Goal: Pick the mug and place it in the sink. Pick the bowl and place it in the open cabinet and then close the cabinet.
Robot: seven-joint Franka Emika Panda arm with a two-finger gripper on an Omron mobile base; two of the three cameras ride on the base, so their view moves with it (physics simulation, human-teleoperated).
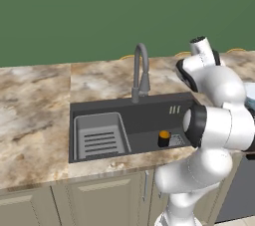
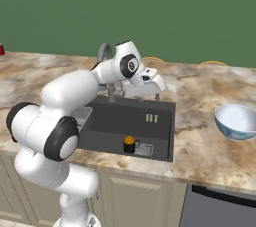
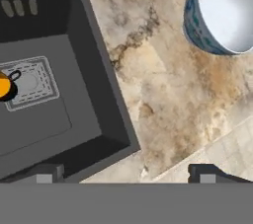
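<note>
The mug (image 2: 129,144) stands upright on the floor of the sink (image 2: 160,136), at the near side of the basin, touching the left edge of the square drain grate (image 2: 145,149). Its orange top faces up. In the hand view the mug (image 3: 6,86) sits at the left edge of the picture, with its small loop handle turned toward the grate (image 3: 30,83). In the left base view the mug (image 1: 164,138) is near the right end of the basin, and the lighter grey slotted tray insert (image 1: 99,138) occupies the left part of the sink (image 1: 149,115).

The gripper (image 2: 148,89) hangs above the far right part of the sink, empty, with its jaws spread wide. In the hand view its fingertips (image 3: 49,172) stand far apart, one over the basin corner and the other beyond the counter's front edge.

The bowl (image 2: 236,121) rests upright on the marble-patterned counter (image 2: 200,141) to the right of the sink, well apart from the gripper. Blue markings show on its outer wall.

The gooseneck faucet (image 1: 141,73) rises from the counter behind the basin.
</note>
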